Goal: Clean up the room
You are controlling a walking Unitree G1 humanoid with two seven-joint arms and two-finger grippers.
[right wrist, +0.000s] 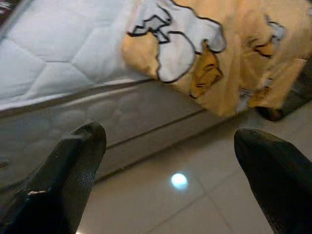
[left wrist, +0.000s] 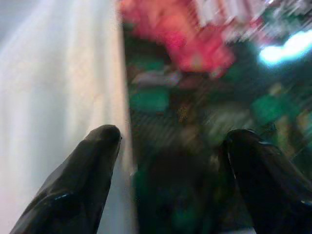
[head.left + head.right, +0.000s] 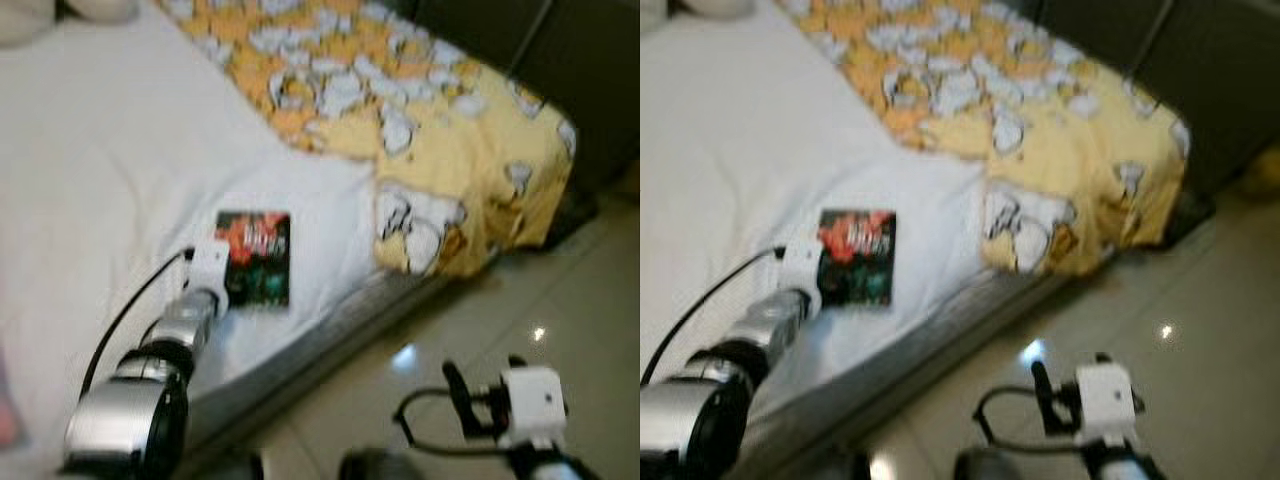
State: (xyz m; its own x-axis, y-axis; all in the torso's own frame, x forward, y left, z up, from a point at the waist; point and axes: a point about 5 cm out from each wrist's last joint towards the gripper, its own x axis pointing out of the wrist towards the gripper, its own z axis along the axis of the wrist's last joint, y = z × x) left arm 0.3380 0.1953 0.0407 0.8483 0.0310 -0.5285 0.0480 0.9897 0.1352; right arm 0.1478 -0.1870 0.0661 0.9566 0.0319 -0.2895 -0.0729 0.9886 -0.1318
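My left pincer [image 2: 170, 146] hangs spread over the book [image 3: 254, 257], white bed [image 3: 90, 170] bare beside it. The yellow blanket [image 3: 430, 130] heaps beyond. My right pincer [image 1: 170, 161] has open floor [image 3: 520, 330] beneath.

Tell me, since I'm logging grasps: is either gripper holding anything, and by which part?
Nothing is held. The left gripper is open over an edge of the dark red-and-green book on the white bed; the right gripper hangs open above the floor.

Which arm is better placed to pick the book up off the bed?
Left. The left end effector is already at the book on the white mattress, fingers open astride its edge. The right end effector is open too, but hangs high over the floor tiles beside the bed.
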